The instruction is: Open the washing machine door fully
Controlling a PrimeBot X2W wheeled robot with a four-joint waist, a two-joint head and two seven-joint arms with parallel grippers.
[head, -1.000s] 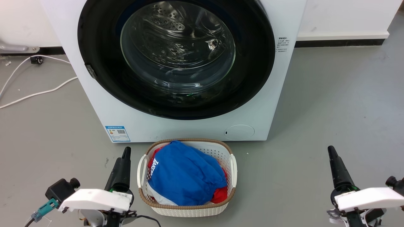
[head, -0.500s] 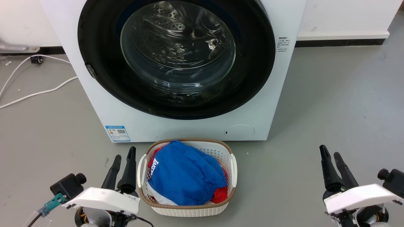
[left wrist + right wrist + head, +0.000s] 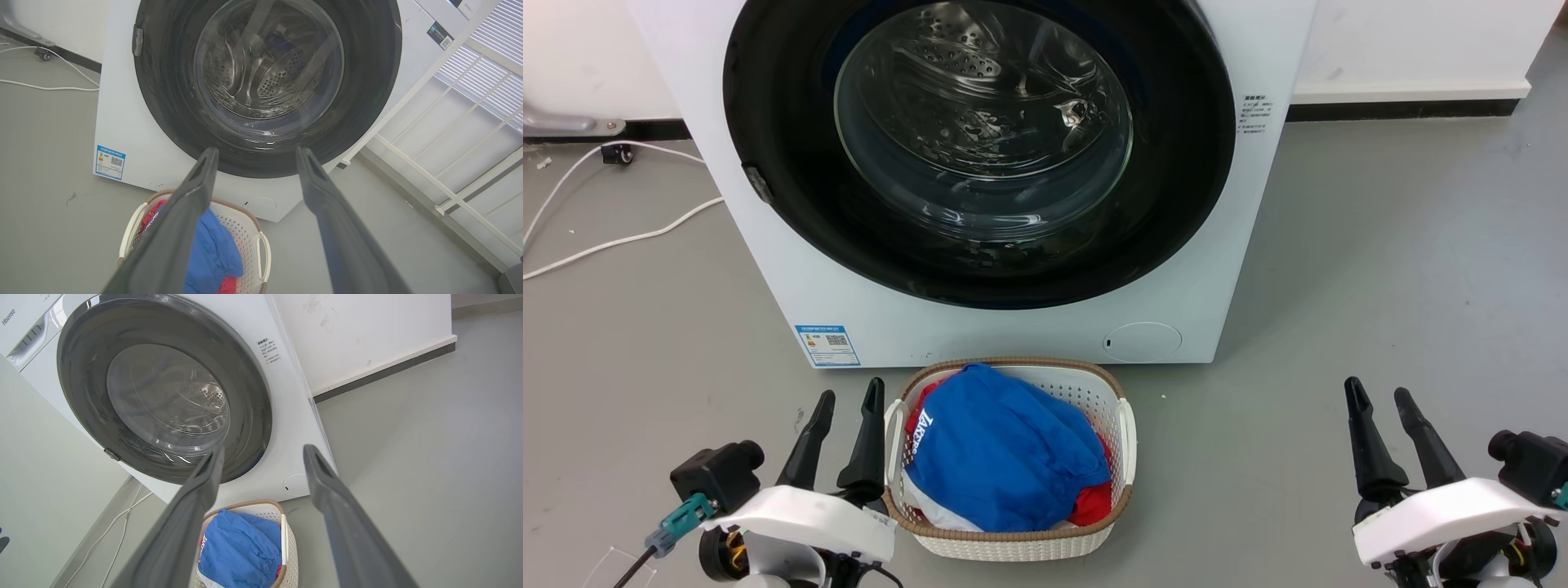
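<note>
The washing machine (image 3: 1029, 335) is a big white box facing me in the head view. Its washing machine door (image 3: 776, 163) is a glossy black disc with a clear glass window, lying flat against the front, shut. The same door (image 3: 363, 81) faces the left wrist view, and the door (image 3: 81, 375) also faces the right wrist view. My left gripper (image 3: 851, 394) is open at the lower left, beside the basket. Open too, my right gripper (image 3: 1378, 393) stands at the lower right over bare floor. Both are well short of the door and hold nothing.
A white woven-rim laundry basket (image 3: 1127, 433) with blue and red clothes sits on the floor right before the machine. White cables (image 3: 621, 241) lie on the floor at the left. Grey floor spreads to the right. A white railing (image 3: 449, 171) shows right of the machine.
Both grippers have stayed open. Both arms shifted slightly inward. The door and basket have not moved.
</note>
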